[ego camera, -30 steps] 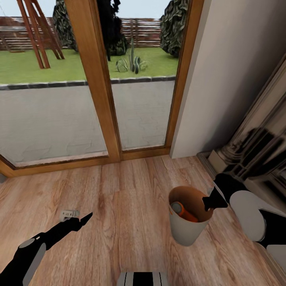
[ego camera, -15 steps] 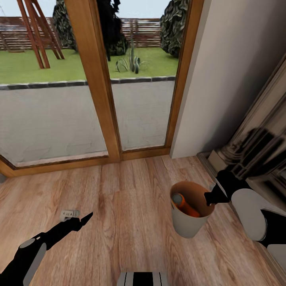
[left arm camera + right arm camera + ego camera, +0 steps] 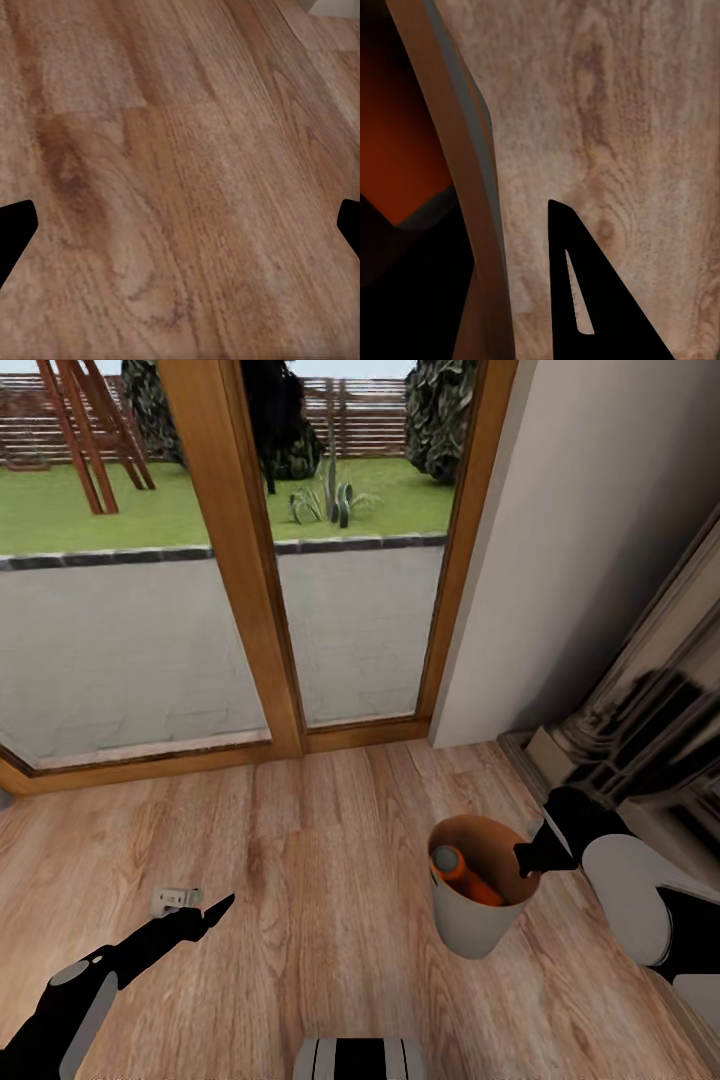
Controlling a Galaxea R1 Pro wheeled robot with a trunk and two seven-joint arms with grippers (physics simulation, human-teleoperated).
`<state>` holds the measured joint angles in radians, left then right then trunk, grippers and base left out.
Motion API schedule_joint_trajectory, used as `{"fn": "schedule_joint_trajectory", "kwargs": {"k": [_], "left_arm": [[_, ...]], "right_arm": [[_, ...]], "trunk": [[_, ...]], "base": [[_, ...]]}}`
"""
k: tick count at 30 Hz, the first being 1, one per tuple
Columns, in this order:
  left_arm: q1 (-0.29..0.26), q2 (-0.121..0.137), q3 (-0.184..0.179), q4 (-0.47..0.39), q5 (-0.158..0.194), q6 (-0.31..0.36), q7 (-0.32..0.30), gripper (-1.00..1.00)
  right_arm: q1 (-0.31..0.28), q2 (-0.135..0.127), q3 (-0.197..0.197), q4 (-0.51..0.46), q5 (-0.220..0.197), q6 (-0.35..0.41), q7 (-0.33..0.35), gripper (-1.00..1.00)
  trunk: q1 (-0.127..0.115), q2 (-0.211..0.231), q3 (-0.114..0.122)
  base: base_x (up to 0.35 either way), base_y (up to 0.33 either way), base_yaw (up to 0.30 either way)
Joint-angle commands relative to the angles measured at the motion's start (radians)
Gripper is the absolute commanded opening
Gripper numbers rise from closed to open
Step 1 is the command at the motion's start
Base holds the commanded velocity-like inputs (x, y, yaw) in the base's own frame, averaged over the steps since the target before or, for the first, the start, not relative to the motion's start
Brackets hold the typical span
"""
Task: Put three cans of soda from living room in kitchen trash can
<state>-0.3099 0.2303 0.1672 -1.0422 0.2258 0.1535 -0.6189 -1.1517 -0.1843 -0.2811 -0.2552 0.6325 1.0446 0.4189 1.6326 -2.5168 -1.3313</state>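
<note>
- Wood floor (image 3: 330, 880) by glass garden doors (image 3: 230, 560).
- Trash can (image 3: 470, 930) is pinched at its rim by the right gripper (image 3: 530, 857); judged light, rigid.
- Orange soda can (image 3: 462, 875) lies inside.
- Left gripper (image 3: 215, 910) is spread, empty.

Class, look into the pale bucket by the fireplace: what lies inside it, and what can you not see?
Inside the trash can lies one orange soda can, tilted against the tan wall. The right hand holds the rim. The bucket's bottom is hidden by its near wall, so other cans cannot be ruled out.

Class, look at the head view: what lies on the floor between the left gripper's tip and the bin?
Nothing. In the head view, only bare wood floor stretches from the left gripper to the bin. The small pale object sits on the gripper's other side.
</note>
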Motion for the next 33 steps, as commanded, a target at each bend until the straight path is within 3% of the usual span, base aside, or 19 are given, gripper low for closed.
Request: {"fn": "schedule_joint_trajectory", "kwargs": {"k": [1, 9, 14, 22, 33], "left_arm": [[0.0, 0.0, 0.0, 0.0, 0.001, 0.0, -0.001, 1.0], [0.0, 0.0, 0.0, -0.001, 0.001, 0.001, -0.003, 1.0], [0.0, 0.0, 0.0, -0.001, 0.001, 0.0, -0.002, 1.0], [0.0, 0.0, -0.003, 0.0, 0.001, 0.0, -0.002, 1.0], [0.0, -0.001, -0.005, 0.001, 0.001, 0.0, -0.002, 1.0]], "right_arm": [[0.0, 0.0, -0.003, 0.0, -0.014, 0.003, 0.0, -1.0], [0.0, -0.001, -0.003, 0.0, -0.014, 0.003, 0.0, -1.0], [0.0, -0.002, -0.003, 0.0, -0.014, 0.003, 0.0, -1.0], [0.0, -0.003, -0.003, 0.0, -0.014, 0.003, 0.0, -1.0], [0.0, -0.003, -0.003, 0.001, -0.014, 0.003, 0.0, -1.0]], "trunk": [[0.0, 0.0, 0.0], [0.003, -0.002, -0.027], [0.003, -0.002, -0.027], [0.007, -0.004, -0.058], [0.007, -0.004, -0.062]], "base": [[0.0, 0.0, 0.0], [0.0, 0.0, 0.0], [0.0, 0.0, 0.0], [0.0, 0.0, 0.0], [0.0, 0.0, 0.0]]}}
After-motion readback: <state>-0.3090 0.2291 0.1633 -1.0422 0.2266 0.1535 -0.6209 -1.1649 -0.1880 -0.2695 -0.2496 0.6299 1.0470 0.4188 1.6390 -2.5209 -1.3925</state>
